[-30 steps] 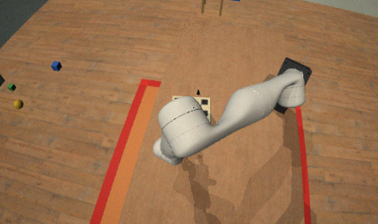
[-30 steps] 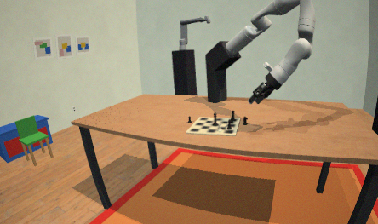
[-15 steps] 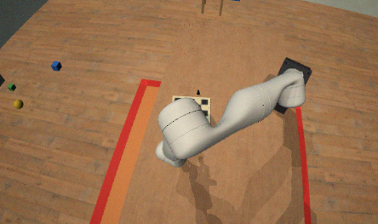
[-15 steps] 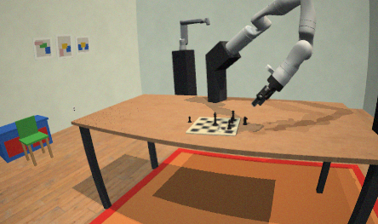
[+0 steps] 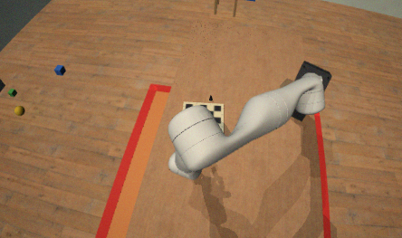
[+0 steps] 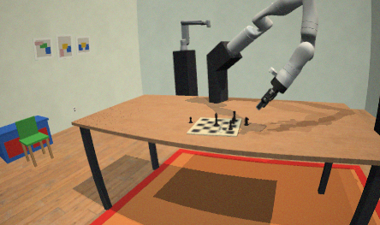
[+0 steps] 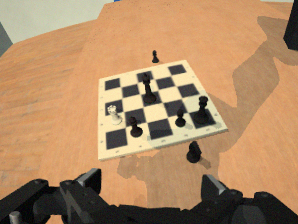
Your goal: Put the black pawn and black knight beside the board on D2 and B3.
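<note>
Pincer: one, black (image 6: 259, 107) (image 7: 151, 181); fingers wide apart, nothing between them; nearest in the wrist view, at 6 o'clock, raised above the counter.
Arm: one, pale grey (image 5: 267, 109) (image 6: 310, 21); bent, covering part of the board from the top view.
Counter: wood-toned (image 5: 253, 204) (image 6: 128, 115) (image 7: 250, 165); carries board and pieces.
Clock: read in the wrist view, from the board's centre.
Black knight: one (image 6: 246, 121) (image 7: 194, 152); upright on the counter, off the board at 5 o'clock, near its close edge.
Board: chequered, dark and cream (image 5: 220, 104) (image 6: 190, 133) (image 7: 99, 150); edge characters too small to read.
Small black piece: one (image 7: 135, 127); on the board, toward 7 to 8 o'clock.
Board pawn: one, black (image 7: 180, 118); toward 4 o'clock.
Black rook: one (image 7: 202, 110); at 3 to 4 o'clock, in a corner square.
White piece: one (image 7: 114, 114); toward 8 to 9 o'clock.
Tall black piece: one (image 6: 216, 119) (image 7: 148, 91); on the centre square.
Black pawn: one (image 5: 211, 98) (image 6: 190, 120) (image 7: 155, 56); upright on the counter at 12 o'clock, beyond the far edge.
Chair: green (image 6: 27, 130); on the floor, well apart.
</note>
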Robot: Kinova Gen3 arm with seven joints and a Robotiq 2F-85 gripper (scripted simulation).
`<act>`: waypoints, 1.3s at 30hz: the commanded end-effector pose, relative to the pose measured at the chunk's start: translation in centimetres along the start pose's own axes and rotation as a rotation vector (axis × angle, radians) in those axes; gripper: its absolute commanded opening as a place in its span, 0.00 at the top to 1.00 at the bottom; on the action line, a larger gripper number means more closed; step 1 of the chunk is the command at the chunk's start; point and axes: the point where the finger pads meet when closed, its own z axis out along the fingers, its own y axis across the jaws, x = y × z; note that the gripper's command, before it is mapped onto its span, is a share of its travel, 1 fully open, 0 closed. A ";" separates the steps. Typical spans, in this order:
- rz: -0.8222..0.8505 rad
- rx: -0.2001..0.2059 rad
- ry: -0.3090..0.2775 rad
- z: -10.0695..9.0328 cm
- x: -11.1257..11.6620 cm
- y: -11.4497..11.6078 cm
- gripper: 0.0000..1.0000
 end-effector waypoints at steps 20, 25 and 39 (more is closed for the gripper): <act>-0.083 -0.001 -0.040 0.0 -1.7 1.5 0.00; -0.100 -0.002 -0.049 0.0 -2.1 1.8 0.00; -0.155 -0.003 -0.077 -0.1 -3.2 2.9 0.00</act>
